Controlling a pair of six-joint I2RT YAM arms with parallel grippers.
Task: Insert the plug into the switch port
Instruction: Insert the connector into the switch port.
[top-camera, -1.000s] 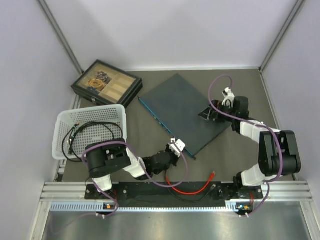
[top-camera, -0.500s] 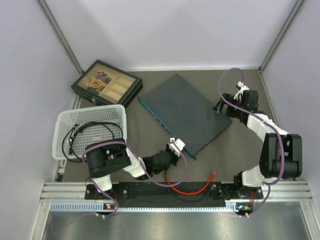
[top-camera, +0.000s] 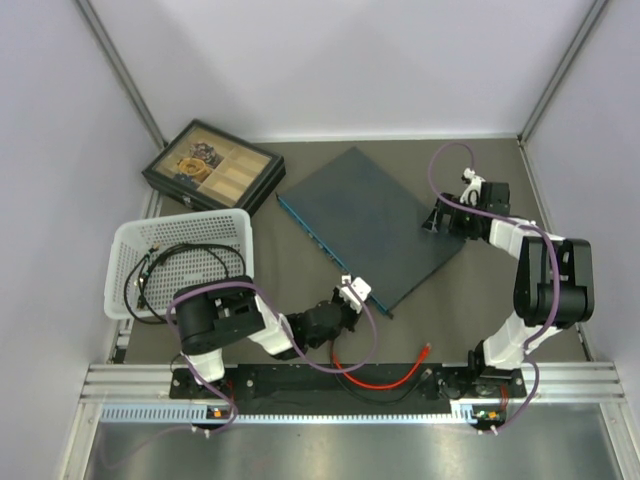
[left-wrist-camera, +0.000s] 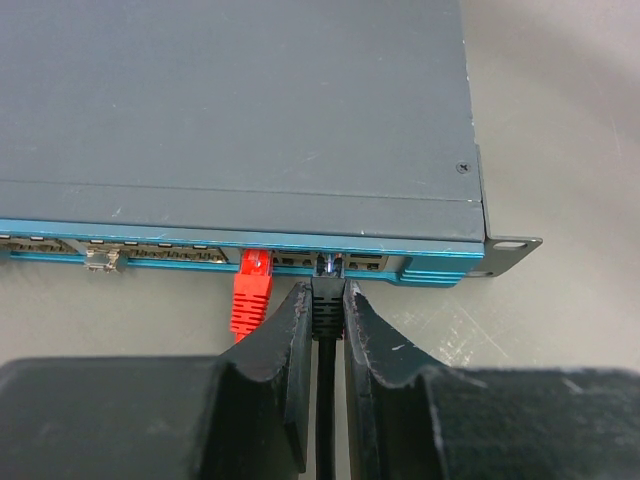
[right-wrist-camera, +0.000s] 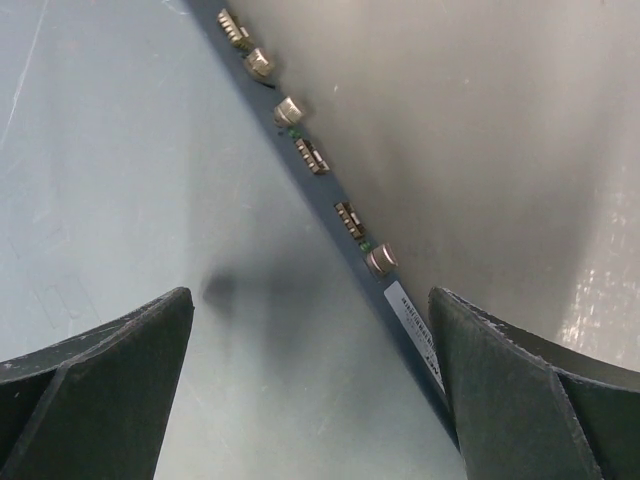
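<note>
While left fingers (left-wrist-camera: 285, 345) clamp black plug (left-wrist-camera: 327, 296) at switch (left-wrist-camera: 250, 120) port edge, right fingers (right-wrist-camera: 100, 385) stand apart.

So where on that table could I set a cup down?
Bare table lies between the white basket, the black tray box and the switch. Another patch sits between the switch and the right arm. It is crowded at the switch's near corner, where the left tool grips the black plug beside the red plug.

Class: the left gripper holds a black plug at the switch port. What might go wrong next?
The black plug, pinched by the left gripper, may skew and jam beside the red plug. The right gripper stands open by the switch, clamping nothing, so a push may slide it.
</note>
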